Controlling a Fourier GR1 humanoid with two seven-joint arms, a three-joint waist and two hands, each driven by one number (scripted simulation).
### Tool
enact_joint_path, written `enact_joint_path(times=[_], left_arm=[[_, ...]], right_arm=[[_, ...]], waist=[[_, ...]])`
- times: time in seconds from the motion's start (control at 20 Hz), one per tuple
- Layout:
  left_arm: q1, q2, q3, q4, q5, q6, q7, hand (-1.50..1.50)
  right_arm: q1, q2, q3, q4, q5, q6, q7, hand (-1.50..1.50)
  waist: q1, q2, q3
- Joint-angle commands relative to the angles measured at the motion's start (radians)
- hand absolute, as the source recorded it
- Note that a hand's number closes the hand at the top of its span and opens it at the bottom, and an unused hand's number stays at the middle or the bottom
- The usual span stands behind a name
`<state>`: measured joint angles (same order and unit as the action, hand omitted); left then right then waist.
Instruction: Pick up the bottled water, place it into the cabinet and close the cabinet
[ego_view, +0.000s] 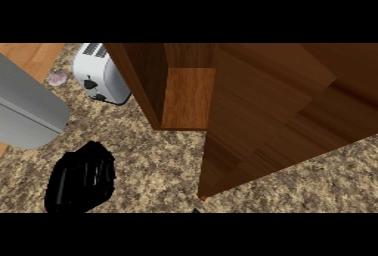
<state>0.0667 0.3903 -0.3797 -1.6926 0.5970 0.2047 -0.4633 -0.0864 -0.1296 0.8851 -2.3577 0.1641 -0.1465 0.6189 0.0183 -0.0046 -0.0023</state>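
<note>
Far left: large grey rounded object stands in the upper-left corner, over a strip of pale wood floor (29, 55).

Just right of it, a small pinkish-white object (57, 77) lies on the counter; too small to identify.

Lower left: left hand (80, 179), black, back of hand up, fingers straight and held side by side, pointing up-view. It holds nothing. It sits over the speckled granite counter (155, 165); contact with the top can't be judged.

Upper left-centre: white toaster (102, 75) with a black knob, standing beside the cabinet's left wall.

Centre: wooden cabinet (159, 75), open, lighter shelf board (186, 97) showing inside.

Centre to right: cabinet door (280, 115), swung out, fills most of the right half and hides what's behind it.

Bottled water: not visible anywhere. Right hand: only a tiny dark tip at the bottom edge, possibly it; can't tell.
</note>
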Motion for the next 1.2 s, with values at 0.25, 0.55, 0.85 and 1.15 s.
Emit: enact_joint_path(times=[0.25, 0.55, 0.85, 1.15], left_arm=[[0.098, 0.092, 0.111, -0.051, 0.06, -0.097, -0.017, 1.5], [0.152, 0.109, 0.138, -0.066, 0.084, -0.147, -0.034, 1.5], [0.209, 0.152, 0.179, -0.065, 0.108, -0.229, -0.057, 1.5], [0.271, 0.183, 0.24, -0.071, 0.134, -0.301, -0.075, 1.5]], right_arm=[[-0.332, 0.121, 0.041, 0.2, 0.077, -0.114, 0.006, 1.5], [-0.43, 0.119, -0.032, 0.269, 0.08, -0.224, 0.075, 1.5], [-0.561, 0.123, -0.216, 0.402, -0.076, -0.314, 0.073, 1.5], [-0.641, 0.128, -0.404, 0.699, -0.361, -0.173, -0.108, 1.5]], waist=[[0.02, 0.005, -0.001], [0.026, 0.007, -0.002], [0.038, 0.013, 0.0], [0.027, 0.013, 0.002]])
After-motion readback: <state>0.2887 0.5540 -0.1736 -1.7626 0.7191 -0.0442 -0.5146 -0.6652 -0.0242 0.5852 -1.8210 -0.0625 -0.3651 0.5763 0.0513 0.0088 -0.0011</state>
